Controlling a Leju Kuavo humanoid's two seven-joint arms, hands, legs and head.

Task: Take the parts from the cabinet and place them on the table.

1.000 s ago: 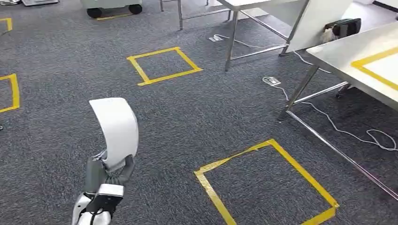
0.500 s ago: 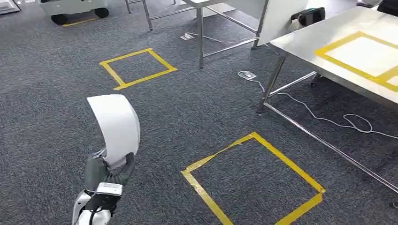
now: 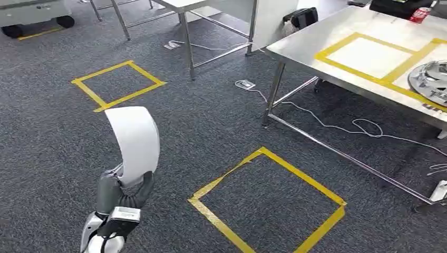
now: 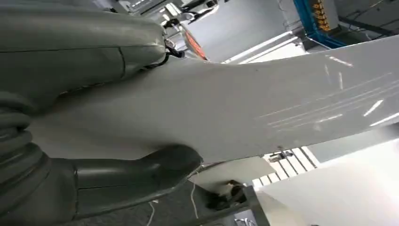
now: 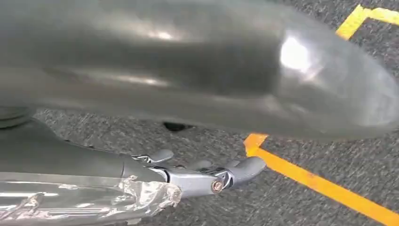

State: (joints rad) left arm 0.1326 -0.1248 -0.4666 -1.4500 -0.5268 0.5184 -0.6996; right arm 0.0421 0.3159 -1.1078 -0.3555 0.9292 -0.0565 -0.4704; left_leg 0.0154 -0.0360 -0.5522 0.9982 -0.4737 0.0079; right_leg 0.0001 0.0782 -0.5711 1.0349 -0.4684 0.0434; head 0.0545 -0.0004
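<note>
The left hand [image 3: 122,191] grips the lower end of a curved white part [image 3: 134,142], held upright above the grey carpet [image 3: 47,142]; in the left wrist view the thumb [image 4: 136,176] and the fingers [image 4: 84,47] clamp the white panel from both sides. The right hand [image 5: 207,176] hangs over the carpet beside a yellow tape line; its fingers are partly curled with nothing seen in them, but the view is too close to tell whether it is open or closed.

Ahead and to the right lies a yellow tape square [image 3: 266,203] on the floor, with open carpet between it and the held part. A second tape square [image 3: 118,85] lies farther off to the left. The steel counter [image 3: 300,45] stands at the right, its near edge and leg [image 3: 271,97] just beyond the near square. A yellow tape outline [image 3: 369,55] marks its top, and a round silver part [image 3: 435,79] rests at its right end. White cables [image 3: 363,129] trail on the carpet beneath the counter.
</note>
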